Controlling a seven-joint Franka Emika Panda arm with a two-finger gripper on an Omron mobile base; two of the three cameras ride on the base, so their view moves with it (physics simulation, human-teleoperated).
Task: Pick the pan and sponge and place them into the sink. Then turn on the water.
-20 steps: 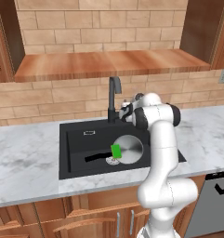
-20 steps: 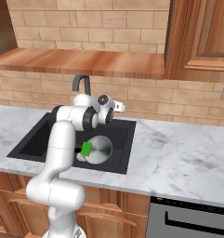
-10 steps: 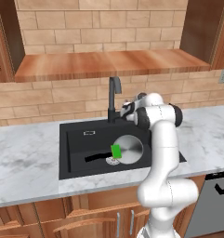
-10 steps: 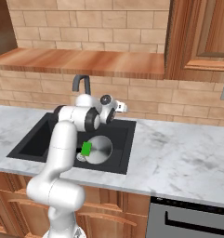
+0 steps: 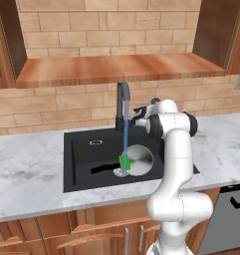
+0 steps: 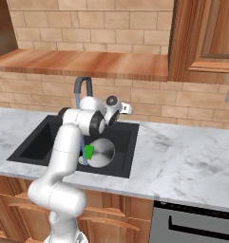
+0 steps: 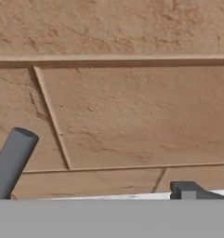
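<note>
The black sink (image 5: 81, 149) holds the silver pan (image 5: 140, 160), whose black handle points left. The green sponge (image 5: 123, 162) leans on the pan's left rim. A thin light-blue stream of water (image 5: 125, 134) falls from the dark faucet (image 5: 122, 102) onto the drain beside the sponge. My gripper (image 5: 135, 117) is at the faucet's right side, level with its base, holding nothing. From the right I see the pan (image 6: 101, 153), the sponge (image 6: 89, 151), the faucet (image 6: 82, 88) and the gripper (image 6: 126, 109). In the hand view one dark fingertip (image 7: 187, 189) stands far right, with a grey bar (image 7: 11, 162) at left.
A wooden shelf (image 5: 121, 69) overhangs the faucet against the brick wall. Marble counter (image 5: 27, 174) lies on both sides of the sink. A dishwasher front (image 6: 196, 223) is below the counter at right, and a wooden cabinet (image 6: 206, 33) hangs above it.
A light-blue stream of water now runs from the faucet; no stream showed before. The arm has hardly moved. Pan and sponge lie as they did.
</note>
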